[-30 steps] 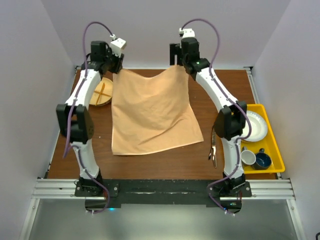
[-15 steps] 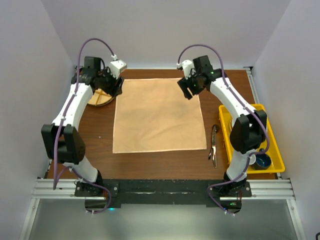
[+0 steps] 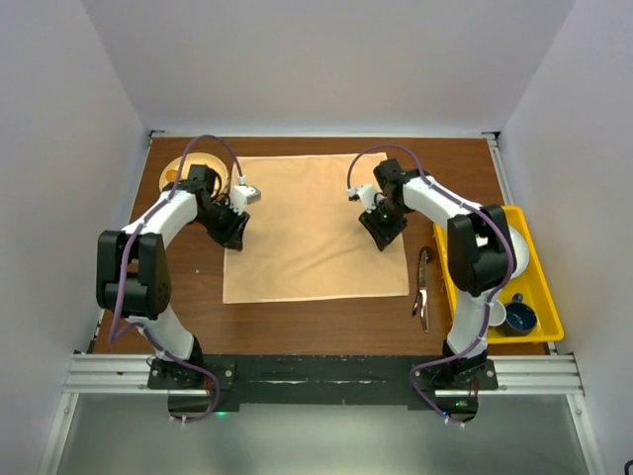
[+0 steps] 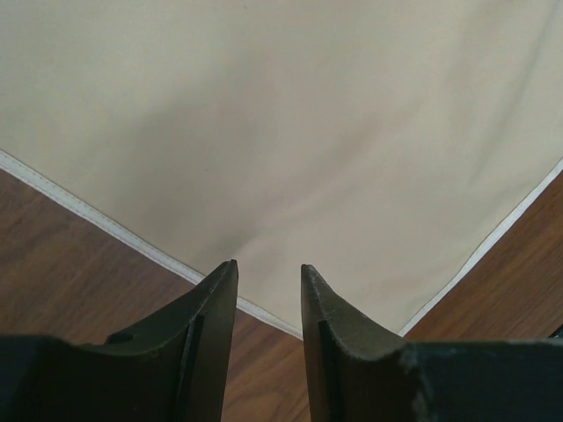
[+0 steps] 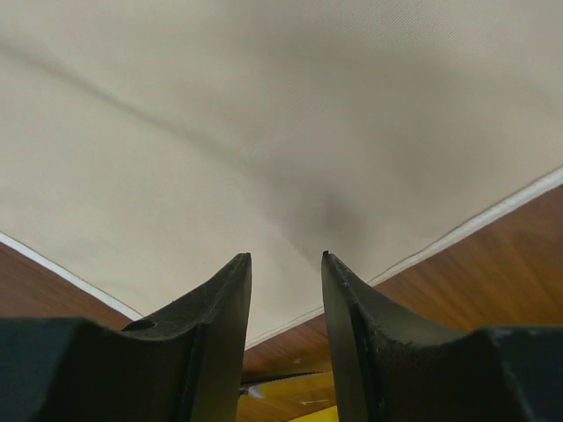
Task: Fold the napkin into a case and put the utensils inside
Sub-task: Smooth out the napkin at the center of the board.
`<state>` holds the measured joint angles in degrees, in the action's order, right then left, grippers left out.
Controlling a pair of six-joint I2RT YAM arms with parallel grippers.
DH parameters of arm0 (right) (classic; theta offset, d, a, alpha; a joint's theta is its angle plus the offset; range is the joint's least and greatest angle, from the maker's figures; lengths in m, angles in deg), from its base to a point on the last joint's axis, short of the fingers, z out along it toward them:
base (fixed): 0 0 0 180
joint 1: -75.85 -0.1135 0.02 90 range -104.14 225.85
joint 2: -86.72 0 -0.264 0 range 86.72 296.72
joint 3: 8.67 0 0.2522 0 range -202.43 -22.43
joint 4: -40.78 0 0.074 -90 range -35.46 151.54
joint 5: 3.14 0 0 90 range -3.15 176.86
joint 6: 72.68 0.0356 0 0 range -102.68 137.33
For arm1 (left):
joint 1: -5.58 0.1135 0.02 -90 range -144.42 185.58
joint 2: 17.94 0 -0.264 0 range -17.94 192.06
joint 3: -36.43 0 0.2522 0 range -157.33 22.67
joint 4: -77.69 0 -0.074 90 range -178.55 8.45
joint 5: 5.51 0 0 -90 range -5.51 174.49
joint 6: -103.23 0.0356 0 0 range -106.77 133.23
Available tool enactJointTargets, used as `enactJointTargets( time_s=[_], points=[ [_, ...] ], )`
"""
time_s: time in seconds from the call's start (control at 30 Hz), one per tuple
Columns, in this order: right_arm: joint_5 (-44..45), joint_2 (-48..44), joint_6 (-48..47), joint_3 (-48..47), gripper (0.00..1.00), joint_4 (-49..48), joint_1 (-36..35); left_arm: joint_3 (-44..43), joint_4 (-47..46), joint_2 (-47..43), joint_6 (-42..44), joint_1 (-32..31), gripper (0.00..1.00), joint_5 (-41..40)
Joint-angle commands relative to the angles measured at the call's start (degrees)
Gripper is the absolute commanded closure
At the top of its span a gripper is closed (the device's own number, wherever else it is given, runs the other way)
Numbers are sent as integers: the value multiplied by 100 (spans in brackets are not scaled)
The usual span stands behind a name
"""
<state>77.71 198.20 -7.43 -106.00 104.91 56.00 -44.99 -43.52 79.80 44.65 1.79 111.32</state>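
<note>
The peach-orange napkin (image 3: 312,228) lies spread flat as one square sheet on the brown table; no case is formed. My left gripper (image 3: 235,236) hangs low over the napkin's left edge, open, nothing between its fingers. In the left wrist view the napkin (image 4: 290,132) fills the top and its white hem runs just ahead of the left gripper (image 4: 268,268). My right gripper (image 3: 381,236) is over the napkin's right edge, also open and empty. The right wrist view shows the napkin (image 5: 264,132) beyond the right gripper (image 5: 286,257). The dark utensils (image 3: 423,287) lie right of the napkin.
A yellow tray (image 3: 539,287) at the right edge holds a white plate (image 3: 509,247), a white cup (image 3: 492,312) and a dark blue cup (image 3: 519,319). A round wooden plate (image 3: 183,170) sits at the back left, partly behind the left arm.
The napkin, held up by its far corners a second ago, now lies flat. Both grippers let go, came toward the near side along its edges, and the right one's jaws narrowed.
</note>
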Motion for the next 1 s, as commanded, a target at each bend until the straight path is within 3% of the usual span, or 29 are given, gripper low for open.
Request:
enactJointTargets(
  time_s=[0.0, 0.3, 0.63, 0.77, 0.8, 0.87, 0.97],
  points=[
    [-193, -267, -161, 542, 59, -18, -36, 182, -302, 62, 303, 19, 61, -213],
    [-315, -583, -398, 1378, 59, 51, -176, 1210, -364, -175, 778, 10, 62, -731],
    [-1045, -1269, -715, 1845, 51, 614, -572, 1985, 171, -1193, 1524, 10, 63, -1101],
    [-1501, -1786, -645, 1213, 46, 983, -563, 1442, 864, -1713, 1797, 10, 54, -357],
    [-1676, -1910, -523, 811, 44, 992, -554, 970, 945, -1775, 1780, 19, 51, -206],
    [-1731, -2182, -260, 422, 33, 616, -502, 423, 955, -1846, 1492, 28, 44, 162],
    [-1538, -2517, 137, -1, 26, -9, -484, -361, 639, -1802, 1044, 28, 40, 428]
  ],
)
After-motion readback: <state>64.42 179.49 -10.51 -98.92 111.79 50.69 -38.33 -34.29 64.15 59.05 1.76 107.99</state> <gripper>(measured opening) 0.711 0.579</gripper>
